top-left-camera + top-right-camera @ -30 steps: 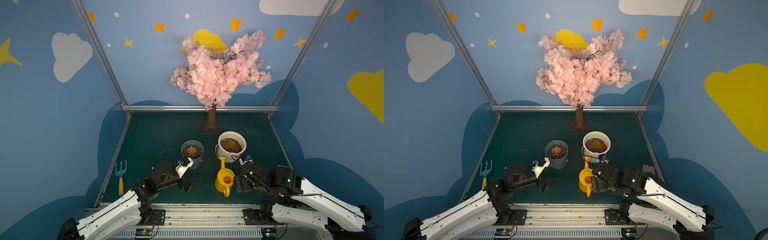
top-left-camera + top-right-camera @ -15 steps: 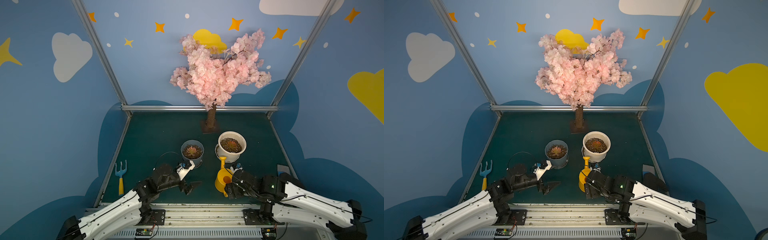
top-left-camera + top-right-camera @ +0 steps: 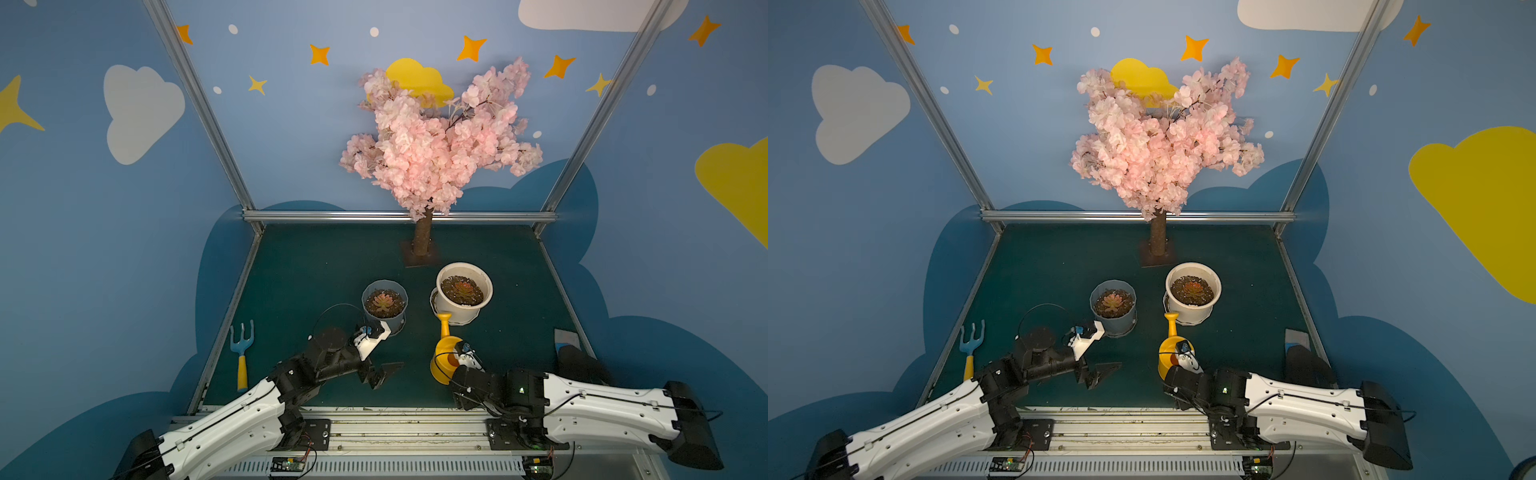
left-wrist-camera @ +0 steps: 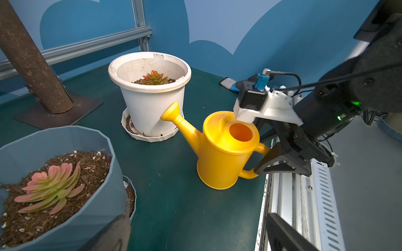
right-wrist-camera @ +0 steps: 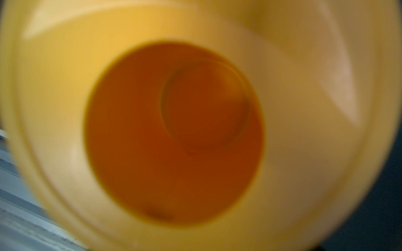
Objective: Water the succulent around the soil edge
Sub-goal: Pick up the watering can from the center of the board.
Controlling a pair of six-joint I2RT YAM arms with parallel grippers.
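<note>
Judging by how things lie, no watering has begun; the job is at the pick-up stage. The yellow watering can [image 4: 221,152] stands upright and flat on the green table [image 4: 174,206], its spout aimed at the white pot [image 4: 152,108] just beyond it.

The right gripper [image 4: 262,156] is at the can's handle, on the side away from the spout, with its black fingers [image 4: 280,168] set either side of the handle loop. The jaws stand partly apart, and I cannot tell whether they already pinch the handle. The right wrist view gives only a blurred look down the can's filling hole.

The left gripper [image 3: 380,374] hovers to the left of the can, apart from it, spread wide and holding nothing.

Two plants are candidates: the reddish succulent [image 4: 153,78] in the white pot, and the pink succulent [image 4: 49,187] in the blue-grey pot [image 4: 104,195] further to the can's left. Neither soil looks wet.

What is left, as I read it, is to secure the handle, lift, bring the spout over a pot rim, tilt, and trace the soil's edge.
</note>
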